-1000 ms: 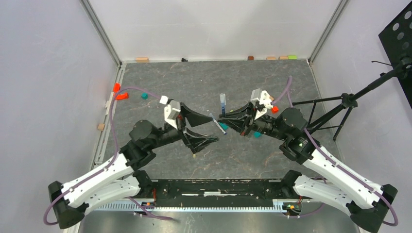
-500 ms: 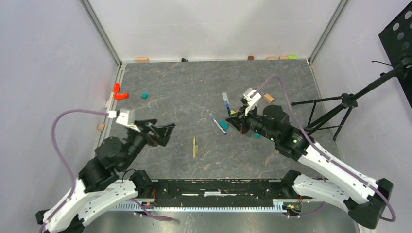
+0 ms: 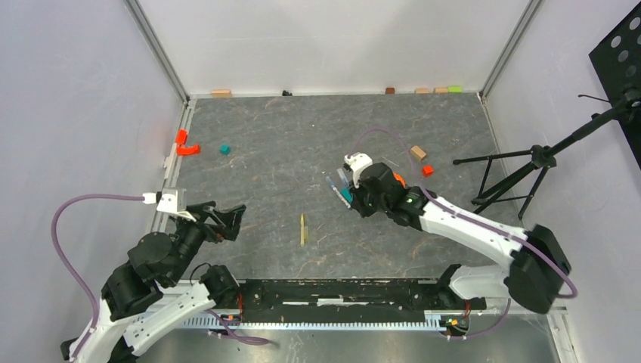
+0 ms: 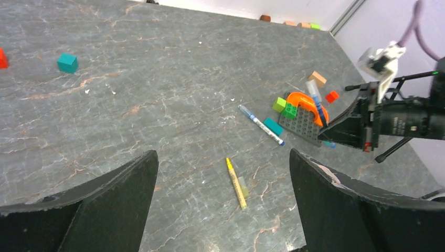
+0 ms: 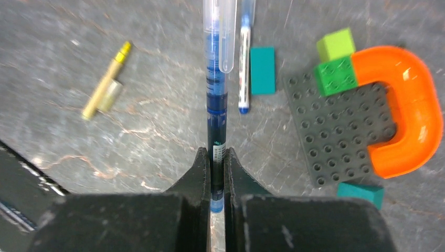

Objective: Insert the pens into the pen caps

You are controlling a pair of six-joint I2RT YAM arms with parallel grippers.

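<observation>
Holding a blue pen (image 5: 214,100) tight between its fingers, the right gripper (image 5: 216,155) is closed on the pen's near end. The pen sticks out crosswise to the fingers, above the table (image 3: 264,136). Its far end looks to have a clear cap (image 5: 226,37) on it, so I think this pen is done.

A white pen (image 5: 244,63) with blue ends lies flat on the table just to the right of the held pen, and it points almost the same way. I cannot tell if it has its cap on.

The yellow pen (image 5: 105,81) lies flat, off to the left of the right fingers. A small dull cap (image 5: 109,96) lies right beside it, touching or nearly so, but not on it. In the top view its long side runs from near to far, and it lies between the two arms.

The left gripper (image 4: 223,154) is wide open and holds nothing. The yellow pen lies ahead of it, a bit to the right. The right arm looks a little nearer, but its fingers are full, so the left arm seems the free one to reach for it.
</observation>
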